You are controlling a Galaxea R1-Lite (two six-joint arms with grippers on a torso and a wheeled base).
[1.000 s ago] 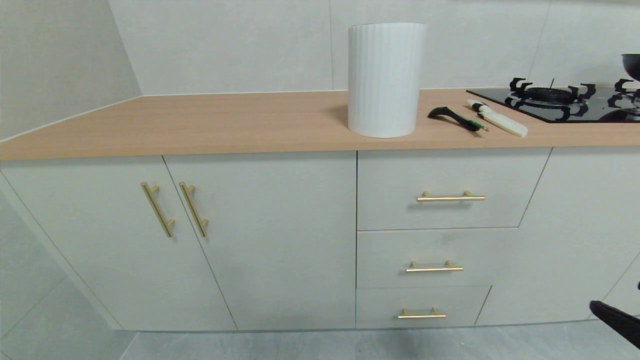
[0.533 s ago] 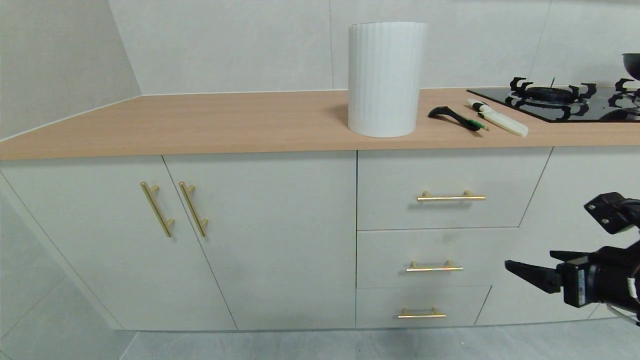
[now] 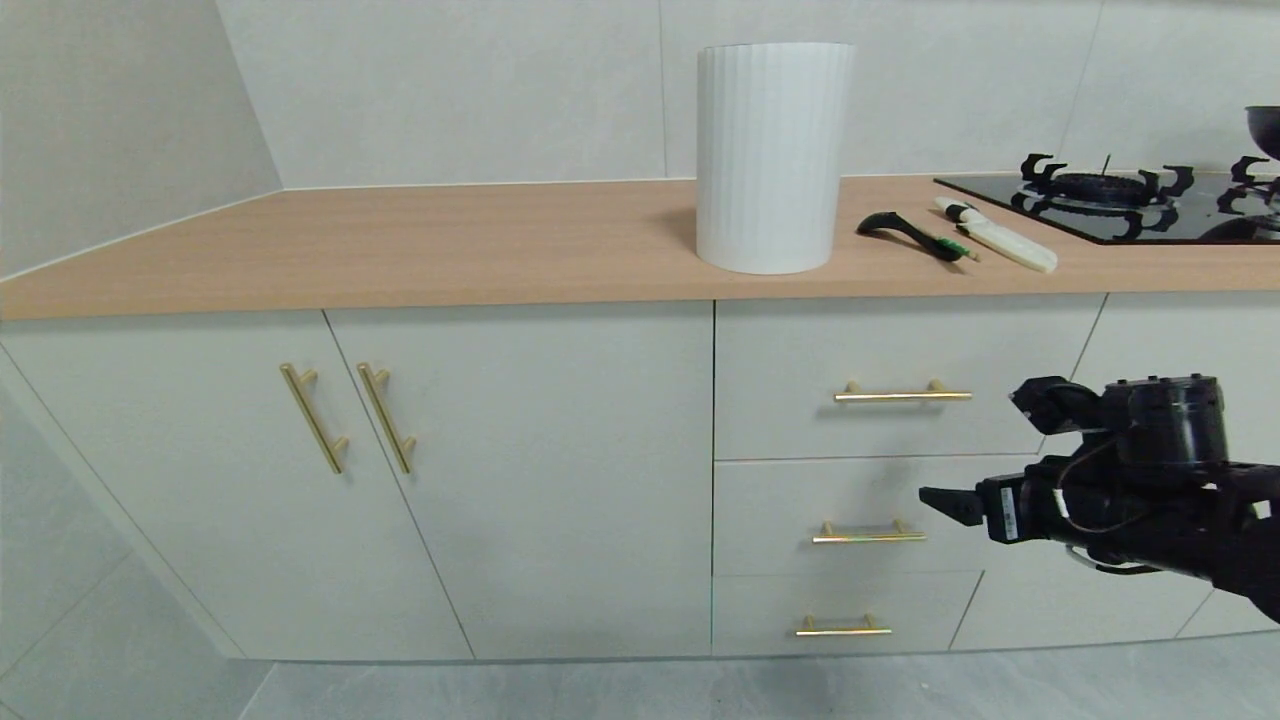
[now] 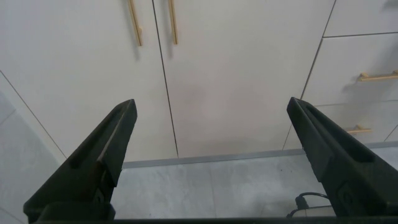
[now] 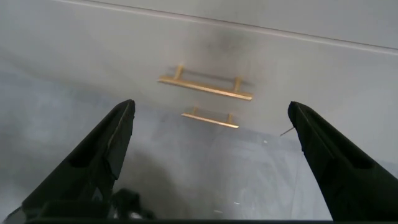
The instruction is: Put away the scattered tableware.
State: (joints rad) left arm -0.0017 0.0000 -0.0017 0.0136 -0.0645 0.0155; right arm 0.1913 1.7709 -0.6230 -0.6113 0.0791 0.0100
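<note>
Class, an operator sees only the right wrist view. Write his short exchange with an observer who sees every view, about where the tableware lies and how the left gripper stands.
Operator: I see two drawer handles. Where is the tableware?
Observer: A black utensil and a knife lie on the counter, above the drawers.
Operator: And the left gripper?
Observer: Open, facing the cupboard doors.
</note>
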